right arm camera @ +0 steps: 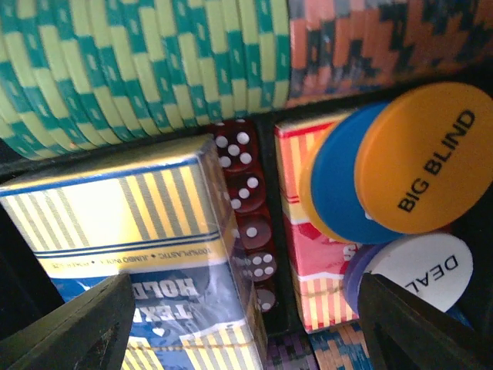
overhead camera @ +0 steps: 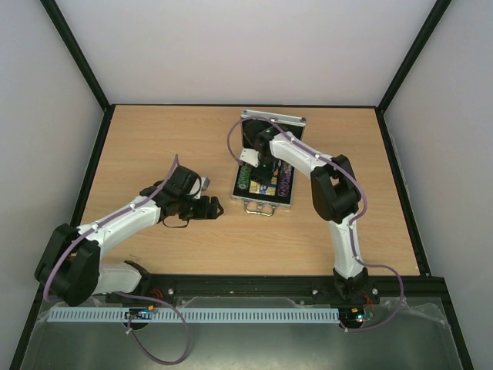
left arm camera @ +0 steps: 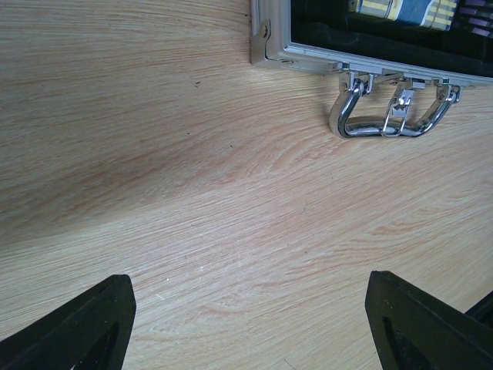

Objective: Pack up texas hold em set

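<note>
The silver case (overhead camera: 271, 116) lies open at the table's middle back, its metal handle (left arm camera: 389, 116) toward the near edge. My right gripper (overhead camera: 264, 171) is open just above the case's contents. In the right wrist view a row of red dice (right arm camera: 248, 231) sits in a slot between the blue-and-yellow card deck box (right arm camera: 131, 254) and a red deck box (right arm camera: 316, 239). Green-and-yellow chips (right arm camera: 146, 62) and orange chips (right arm camera: 385, 42) fill the row above. Orange, blue and white round buttons (right arm camera: 427, 158) lie on the red deck. My left gripper (overhead camera: 206, 208) is open and empty over bare table, left of the case.
The wooden table is walled by grey panels with black frame bars at left, right and back. A white cable rail (overhead camera: 231, 314) runs along the near edge by the arm bases.
</note>
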Robot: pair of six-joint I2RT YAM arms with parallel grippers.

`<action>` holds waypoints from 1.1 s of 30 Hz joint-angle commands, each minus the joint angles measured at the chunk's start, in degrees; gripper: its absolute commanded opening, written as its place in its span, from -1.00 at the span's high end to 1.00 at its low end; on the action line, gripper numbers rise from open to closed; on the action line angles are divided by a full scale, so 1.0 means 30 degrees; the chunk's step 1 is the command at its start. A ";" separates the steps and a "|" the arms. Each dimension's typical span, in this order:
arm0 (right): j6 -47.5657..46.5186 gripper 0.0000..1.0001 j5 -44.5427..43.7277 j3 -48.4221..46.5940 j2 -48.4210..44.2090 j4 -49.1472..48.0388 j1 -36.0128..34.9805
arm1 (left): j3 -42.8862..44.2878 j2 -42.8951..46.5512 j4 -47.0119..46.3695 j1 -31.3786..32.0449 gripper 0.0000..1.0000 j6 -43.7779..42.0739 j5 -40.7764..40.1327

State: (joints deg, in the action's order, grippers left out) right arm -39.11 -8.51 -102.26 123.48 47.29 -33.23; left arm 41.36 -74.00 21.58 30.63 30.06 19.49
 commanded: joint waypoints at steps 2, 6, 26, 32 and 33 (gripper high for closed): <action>0.0715 -0.60 0.0609 -0.0392 0.0020 0.1263 0.0239 | -0.0122 0.0115 -0.0113 0.0087 -0.68 0.0027 0.0007; 0.0804 -0.60 0.0826 -0.0411 -0.0323 0.1319 0.0238 | -0.0229 0.0071 -0.0241 0.0102 -0.68 0.0011 0.0056; 0.3545 -0.07 0.1435 -0.2070 0.1441 0.0253 0.0386 | -0.0699 0.0318 -0.0434 0.0277 -0.67 0.0229 0.0039; 0.3860 0.03 0.1053 -0.1408 0.1502 0.0556 0.0969 | -0.0895 0.0230 -0.0704 0.0296 -0.67 0.0305 0.0153; 0.3827 0.04 0.0937 -0.1047 0.1306 0.0519 0.0978 | -0.0890 0.0213 -0.0692 0.0291 -0.67 0.0289 0.0162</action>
State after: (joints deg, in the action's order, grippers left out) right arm -28.80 -3.42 -108.12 127.31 46.22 -31.73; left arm 39.33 -74.00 20.03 31.22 30.52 19.51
